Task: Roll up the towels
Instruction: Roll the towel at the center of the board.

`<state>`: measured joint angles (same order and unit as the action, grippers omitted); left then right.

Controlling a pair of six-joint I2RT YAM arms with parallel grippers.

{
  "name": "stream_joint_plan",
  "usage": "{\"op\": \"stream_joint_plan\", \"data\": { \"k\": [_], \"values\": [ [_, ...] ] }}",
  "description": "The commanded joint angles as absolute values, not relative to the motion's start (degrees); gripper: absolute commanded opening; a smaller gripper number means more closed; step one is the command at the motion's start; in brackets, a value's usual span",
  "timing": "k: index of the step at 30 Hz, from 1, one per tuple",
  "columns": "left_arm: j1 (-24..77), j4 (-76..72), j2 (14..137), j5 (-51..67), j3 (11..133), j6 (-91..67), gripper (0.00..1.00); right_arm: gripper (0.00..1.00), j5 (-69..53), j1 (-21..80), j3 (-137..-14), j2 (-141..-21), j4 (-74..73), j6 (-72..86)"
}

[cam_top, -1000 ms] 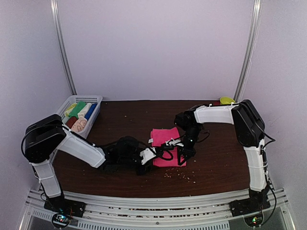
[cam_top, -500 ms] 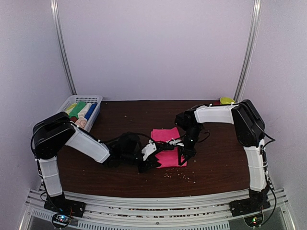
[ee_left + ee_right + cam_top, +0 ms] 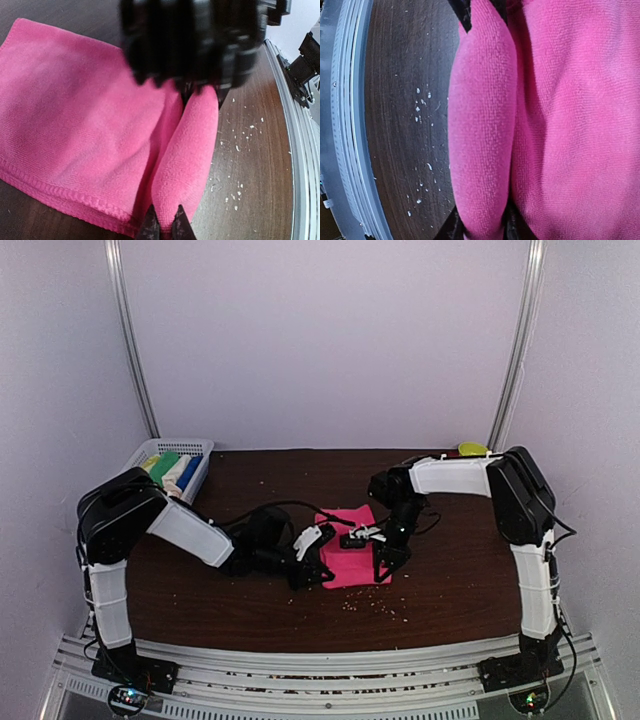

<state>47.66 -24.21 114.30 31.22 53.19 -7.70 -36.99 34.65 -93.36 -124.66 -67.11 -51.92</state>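
Note:
A hot pink towel (image 3: 352,545) lies on the dark table, its near edge turned up into a narrow roll. My left gripper (image 3: 322,570) is shut on the left end of that roll; in the left wrist view the roll (image 3: 192,145) runs away from my fingertips (image 3: 150,227) to the right gripper at the top. My right gripper (image 3: 383,565) is shut on the right end; in the right wrist view the roll (image 3: 480,125) fills the middle, with flat towel (image 3: 580,115) beside it. More rolled towels (image 3: 170,472), green, blue and cream, lie in the basket.
A white mesh basket (image 3: 196,448) stands at the far left of the table. A yellow-green object (image 3: 472,450) sits at the far right corner. White crumbs (image 3: 375,606) are scattered on the table in front of the towel. The metal rail (image 3: 320,655) runs along the near edge.
My left gripper has moved right and forward onto the towel's near left corner and shut on the edge. The near edge is now turned up into a roll. The right gripper has barely moved.

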Motion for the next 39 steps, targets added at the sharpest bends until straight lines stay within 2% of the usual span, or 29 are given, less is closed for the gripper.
{"op": "stream_joint_plan", "data": {
  "k": [1, 7, 11, 14, 20, 26, 33, 39],
  "values": [
    [45.9, -20.9, 116.8, 34.2, 55.7, -12.3, 0.00, 0.32, -34.7, 33.3, -92.0, -119.2, -64.9, -51.9],
    [45.4, -18.6, 118.6, 34.5, 57.4, -13.2, 0.00, 0.47, -33.3, 32.6, -89.3, -113.1, -60.1, -50.9],
    [45.1, -17.2, 119.3, 34.2, 58.6, -13.8, 0.00, 0.48, -31.7, 32.3, -85.7, -108.9, -56.1, -51.9],
    [44.7, -16.3, 120.1, 34.2, 59.6, -14.7, 0.00, 0.48, -32.1, 32.4, -79.4, -103.4, -50.7, -55.4],
    [44.1, -16.7, 120.8, 34.7, 60.0, -16.2, 0.00, 0.57, -36.1, 32.6, -62.2, -91.2, -33.7, -64.5],
    [43.4, -16.7, 122.0, 35.8, 60.2, -17.6, 0.00, 0.58, -30.8, 37.4, -47.8, -85.4, -15.0, -66.9],
    [42.8, -16.5, 122.7, 36.6, 60.4, -18.5, 0.00, 0.57, -19.6, 42.7, -43.7, -87.0, -2.3, -62.9],
    [42.7, -16.5, 123.2, 36.7, 60.7, -18.6, 0.00, 0.57, -17.4, 43.5, -43.9, -89.5, -1.2, -61.7]
  ]
}}
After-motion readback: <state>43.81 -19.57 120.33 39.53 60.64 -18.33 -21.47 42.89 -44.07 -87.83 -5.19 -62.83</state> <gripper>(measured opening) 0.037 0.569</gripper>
